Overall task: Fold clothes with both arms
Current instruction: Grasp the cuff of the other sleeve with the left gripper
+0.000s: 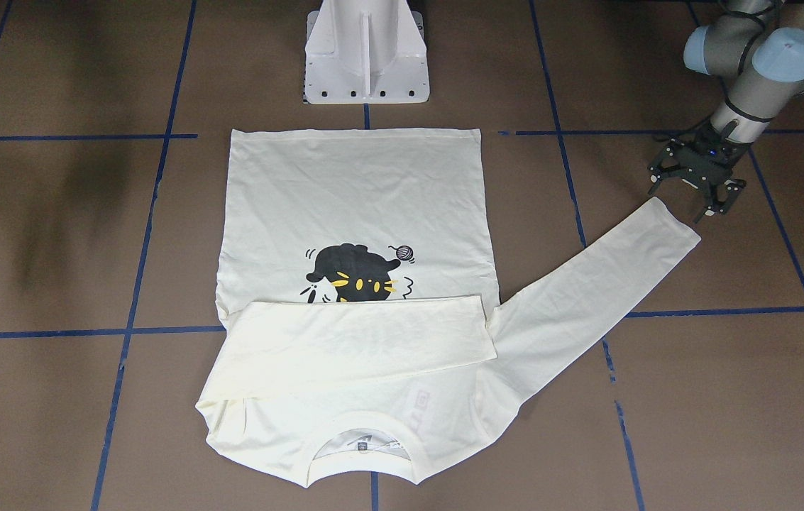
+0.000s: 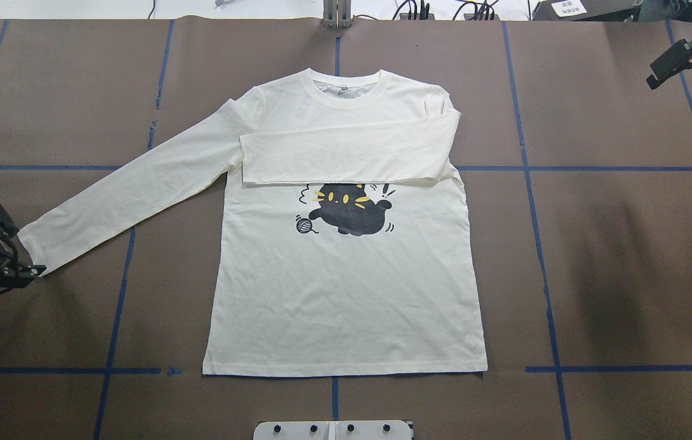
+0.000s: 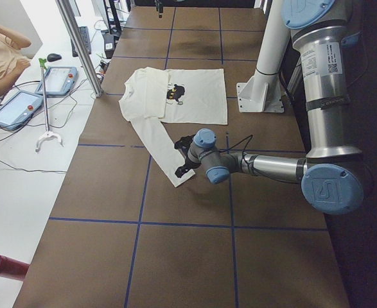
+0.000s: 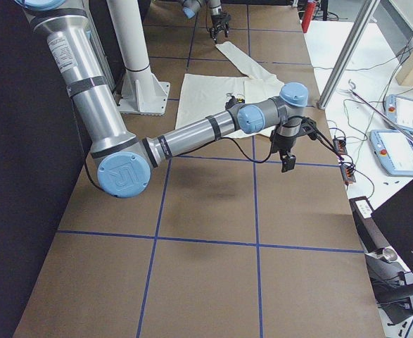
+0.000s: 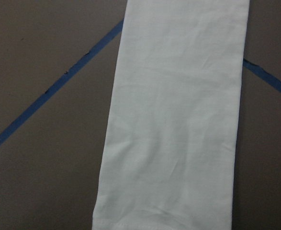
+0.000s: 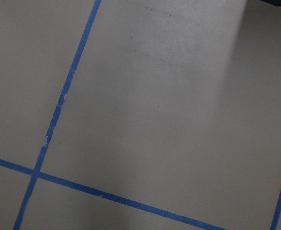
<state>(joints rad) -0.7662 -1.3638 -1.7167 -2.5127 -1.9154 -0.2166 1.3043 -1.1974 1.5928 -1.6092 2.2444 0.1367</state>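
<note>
The cream-white shirt [image 2: 346, 293] lies flat on the brown table, cat print [image 2: 349, 211] up and collar at the far side. One sleeve [image 2: 346, 156] is folded across the chest. The other sleeve [image 2: 132, 189] stretches out diagonally toward my left gripper [image 2: 16, 250], which hangs open at the cuff [image 1: 678, 223] with nothing between its fingers [image 1: 682, 199]. The left wrist view looks down along this sleeve [image 5: 174, 120]. My right gripper [image 2: 681, 58] hovers over bare table at the far right, away from the shirt; I cannot tell whether it is open or shut.
Blue tape lines [image 2: 538, 244] grid the brown tabletop. The white pedestal base [image 1: 366, 57] stands just on the near side of the shirt's hem. A person [image 3: 2, 58] and teach pendants [image 3: 21, 106] are beyond the table's far edge.
</note>
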